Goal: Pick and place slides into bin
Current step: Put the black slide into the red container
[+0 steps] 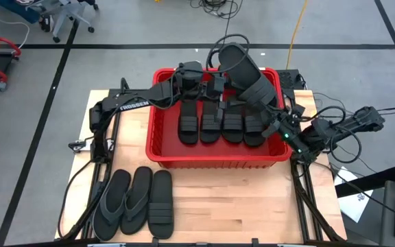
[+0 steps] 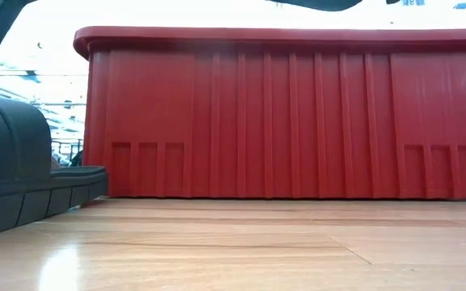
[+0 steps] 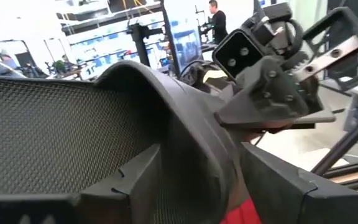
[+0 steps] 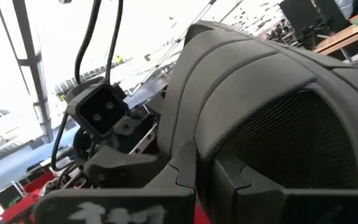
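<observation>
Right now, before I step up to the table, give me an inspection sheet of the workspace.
Surface: wooden table, bare at front right.
Job's things: red bin at the back holds four slides side by side; a fifth slide is held up over its rear right; one more slide lies at front left.
Clutter: a pair of flip-flops at front left.
Grippers: right gripper has its jaws shut on the fifth slide; left gripper is over the bin's rear, close to that slide.
Cables: black loops by the right arm; yellow cable on the floor.
Surroundings: chair behind; a person far off.
</observation>
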`<state>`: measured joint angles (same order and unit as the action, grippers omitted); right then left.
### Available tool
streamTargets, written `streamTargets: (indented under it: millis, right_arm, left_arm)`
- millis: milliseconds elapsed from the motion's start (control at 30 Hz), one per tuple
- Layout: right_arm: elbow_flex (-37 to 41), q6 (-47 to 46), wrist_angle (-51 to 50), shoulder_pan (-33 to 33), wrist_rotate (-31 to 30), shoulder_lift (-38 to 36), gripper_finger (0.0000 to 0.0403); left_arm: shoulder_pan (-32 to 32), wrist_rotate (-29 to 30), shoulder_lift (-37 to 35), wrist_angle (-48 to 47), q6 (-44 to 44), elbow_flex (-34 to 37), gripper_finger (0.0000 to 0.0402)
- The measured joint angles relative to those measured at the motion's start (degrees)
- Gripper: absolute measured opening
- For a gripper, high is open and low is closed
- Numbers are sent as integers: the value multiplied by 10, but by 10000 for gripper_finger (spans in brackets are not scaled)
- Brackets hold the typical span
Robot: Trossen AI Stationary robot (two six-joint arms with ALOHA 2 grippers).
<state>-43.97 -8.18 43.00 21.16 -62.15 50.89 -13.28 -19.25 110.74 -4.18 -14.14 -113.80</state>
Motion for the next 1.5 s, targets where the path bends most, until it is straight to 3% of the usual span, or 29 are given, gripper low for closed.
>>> streamTargets:
  millis: [133, 333, 567, 867, 1000, 1167, 1333, 1500]
  right_arm:
    - [1, -16, -9, -14, 26, 0, 6]
    - [1, -11, -26, -21, 43, -2, 6]
    - [1, 90, -47, -13, 95, -2, 29]
    - [-10, 149, -152, 16, 125, -32, 123]
    - [-79, 162, -309, 28, 122, -43, 161]
    - [-261, 114, -649, 18, 130, -11, 189]
    - [-445, 59, -927, -41, 267, 54, 194]
    - [-574, 81, -1058, -129, 442, 130, 193]
  left_arm:
    - [-1, 1, 3, -5, -3, 0, 163]
    - [-5, -16, -1, -33, -41, 0, 20]
    - [-28, -62, -24, -126, -64, -16, 4]
    - [-67, -82, -34, -345, -104, -149, 1]
    - [-72, -107, -32, -436, -126, -166, 1]
    - [-73, -128, -29, -478, -143, -163, 1]
    - [-70, -162, -25, -479, -140, -162, 0]
    - [-63, -185, -10, -491, -140, -162, 0]
